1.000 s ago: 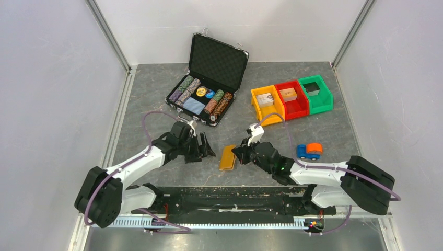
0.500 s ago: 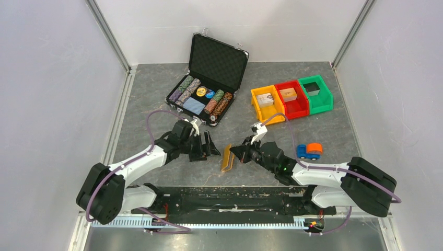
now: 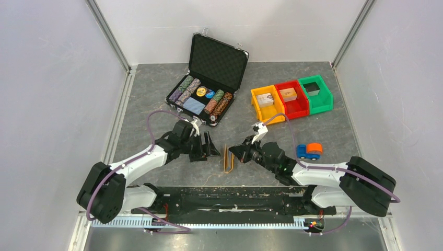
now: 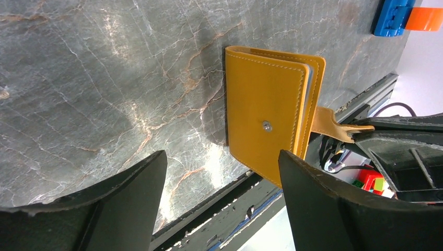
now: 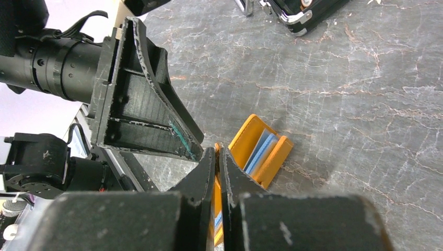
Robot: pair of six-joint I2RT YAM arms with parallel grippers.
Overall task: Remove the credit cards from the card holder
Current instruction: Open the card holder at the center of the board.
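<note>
While the right gripper (image 5: 217, 152) pinches the card holder (image 4: 266, 125), the left gripper (image 3: 210, 146) hangs spread beside it.

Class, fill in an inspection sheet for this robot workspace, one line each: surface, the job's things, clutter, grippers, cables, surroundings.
Surface: grey veined table top.
Job's things: orange card holder stands on edge between the arms; a light blue card shows inside it, not yet out.
Clutter: open black chip case holding poker chips; coloured bins; blue-and-orange toy car.
Grippers: left gripper open beside the holder, not touching it; right gripper shut on the holder's strap.
Cables: purple cables loop along both arms, away from the holder.
Surroundings: pale walls with metal corner posts; nothing else seen.
</note>
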